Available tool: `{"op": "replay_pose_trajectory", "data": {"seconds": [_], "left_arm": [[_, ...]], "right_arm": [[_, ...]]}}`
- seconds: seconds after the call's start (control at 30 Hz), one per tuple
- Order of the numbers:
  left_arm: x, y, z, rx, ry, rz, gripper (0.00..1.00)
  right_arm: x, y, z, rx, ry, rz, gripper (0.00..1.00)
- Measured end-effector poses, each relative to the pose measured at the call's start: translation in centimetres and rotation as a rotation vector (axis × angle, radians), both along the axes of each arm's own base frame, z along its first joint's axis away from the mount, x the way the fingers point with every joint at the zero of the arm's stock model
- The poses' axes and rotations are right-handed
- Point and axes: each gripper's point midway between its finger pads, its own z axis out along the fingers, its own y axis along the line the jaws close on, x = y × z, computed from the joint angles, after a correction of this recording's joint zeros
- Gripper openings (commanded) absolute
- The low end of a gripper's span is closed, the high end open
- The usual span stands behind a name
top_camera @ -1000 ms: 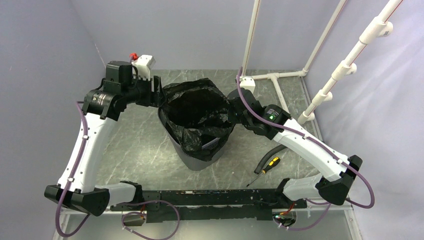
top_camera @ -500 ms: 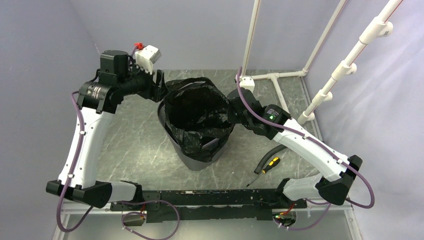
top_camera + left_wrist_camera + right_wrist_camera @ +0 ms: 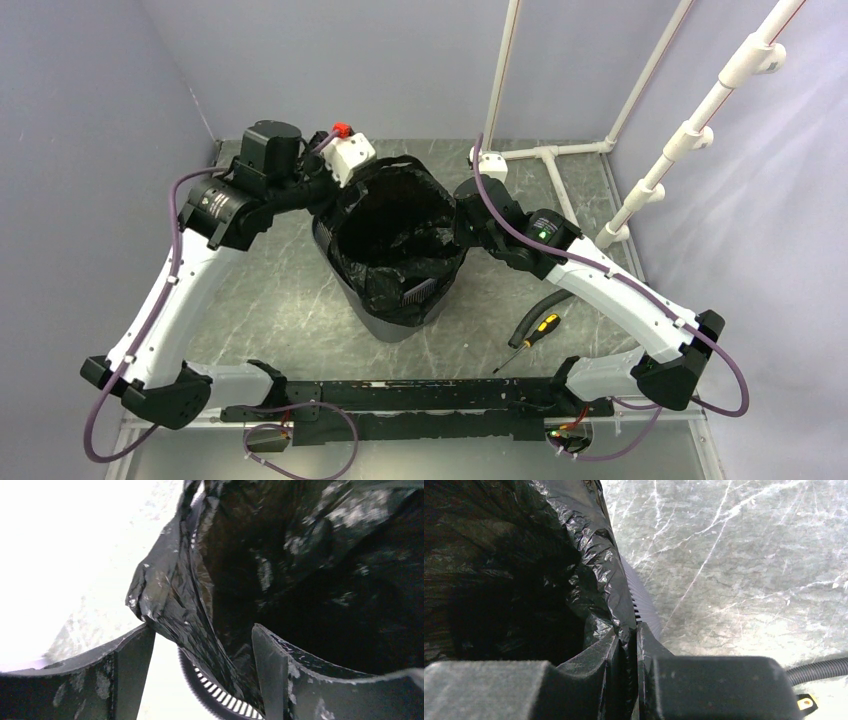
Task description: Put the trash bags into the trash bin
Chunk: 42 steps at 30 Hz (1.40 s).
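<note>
The trash bin (image 3: 402, 322), a dark grey mesh basket, stands mid-table with a glossy black trash bag (image 3: 395, 215) spread open inside it. My left gripper (image 3: 332, 195) is at the bin's far-left rim. In the left wrist view it (image 3: 201, 627) is open, its fingers astride a fold of the bag (image 3: 170, 595) and the mesh rim (image 3: 212, 700) without pinching them. My right gripper (image 3: 462, 215) is at the right rim. Seen from the right wrist, it (image 3: 629, 630) is shut on the bag's edge (image 3: 589, 555) right at the bin's rim (image 3: 644, 602).
A yellow-handled screwdriver (image 3: 535, 332) and a black corrugated hose (image 3: 545, 305) lie right of the bin, under the right arm; the hose (image 3: 819, 669) also shows in the right wrist view. A white pipe frame (image 3: 545, 152) stands at the back right.
My left arm has swung right, from beside the bin's left side to over its far-left rim, and its jaws have spread wider. The right arm and bin have not moved.
</note>
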Motion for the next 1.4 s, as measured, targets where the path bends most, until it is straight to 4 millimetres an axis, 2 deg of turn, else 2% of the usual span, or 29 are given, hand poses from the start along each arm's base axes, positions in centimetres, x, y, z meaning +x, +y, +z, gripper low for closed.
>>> {"op": "replay_pose_trajectory", "data": {"seconds": [0.13,0.23,0.37,0.47,0.57,0.7,0.87,0.97,1.17,1.27,1.4], "left_arm": [[1.3,0.7,-0.7,0.11,-0.041,0.038,0.55],[2.4,1.3,-1.8,0.169,-0.032,0.085,0.35],[3.0,2.0,-1.9,0.183,-0.037,0.138,0.22],[2.8,2.2,-1.3,0.15,-0.058,0.165,0.15],[2.5,2.5,-1.0,0.105,-0.053,0.197,0.09],[2.9,3.5,-1.7,0.031,0.011,0.279,0.08],[3.1,5.9,-5.3,-0.075,0.163,0.407,0.11],[2.8,6.6,-5.9,-0.15,0.224,0.447,0.13],[2.3,6.0,-5.8,-0.282,0.299,0.46,0.17],[2.3,6.4,-7.1,-0.326,0.359,0.488,0.18],[2.0,6.6,-8.9,-0.385,0.452,0.505,0.2]], "right_arm": [[0.0,0.0,0.0,0.001,0.001,0.002,0.0],[0.0,0.0,0.0,0.0,0.001,0.002,0.01],[0.0,0.0,0.0,0.0,0.001,0.003,0.03],[-0.1,0.0,0.0,-0.002,0.0,0.01,0.15],[-0.3,0.2,0.2,0.003,0.0,0.029,0.36],[-0.6,0.5,1.7,0.048,-0.032,0.06,0.59],[-1.2,0.4,3.8,0.087,-0.08,0.103,0.72],[-1.4,0.5,4.5,0.107,-0.094,0.121,0.76],[-3.1,0.2,6.3,0.204,-0.137,0.171,0.79],[-4.1,0.1,7.3,0.266,-0.16,0.203,0.81],[-6.0,-0.1,7.6,0.344,-0.173,0.259,0.82]]}}
